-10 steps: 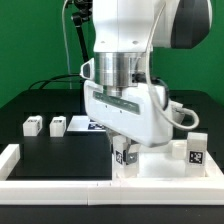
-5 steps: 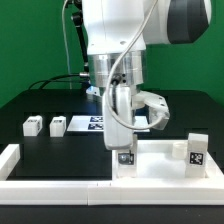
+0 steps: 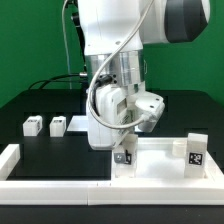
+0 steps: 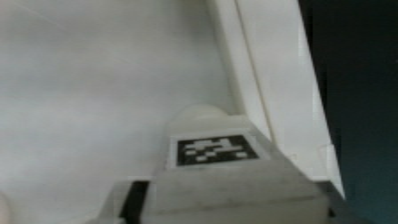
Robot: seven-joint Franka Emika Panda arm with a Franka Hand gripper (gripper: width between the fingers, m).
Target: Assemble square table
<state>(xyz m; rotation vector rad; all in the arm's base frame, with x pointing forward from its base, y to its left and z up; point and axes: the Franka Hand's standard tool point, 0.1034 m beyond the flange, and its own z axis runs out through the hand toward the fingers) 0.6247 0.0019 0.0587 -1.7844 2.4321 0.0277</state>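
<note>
- Your gripper (image 3: 123, 152) has its jaws drawn in narrow and, as far as the views show, clamped on the flanks of a small white plastic leg (image 3: 124, 159) bearing a black-and-white tag.
- That leg stands upright at about 6 o'clock in the exterior view. It sits at a corner of the large white plastic square tabletop (image 3: 160, 166) with its raised rim, which lies flat from 6 o'clock out to 4 o'clock.
- Treat the leg as light, rigid and smooth. I judge it could twist or slip in the pads, so hold it square across two opposite flat faces, high enough to keep the foot free.
- Expect the tabletop to be stiff and light enough to slide when pushed. Its rim looks the best place to take hold or brace.
- Count one tabletop and four legs:
  - the leg in your jaws
  - a second leg (image 3: 195, 150) upright on the tabletop at 4 o'clock
  - two loose legs (image 3: 32, 125) (image 3: 57, 125) on the black table at 9 o'clock, side by side, well apart from the tabletop
</note>
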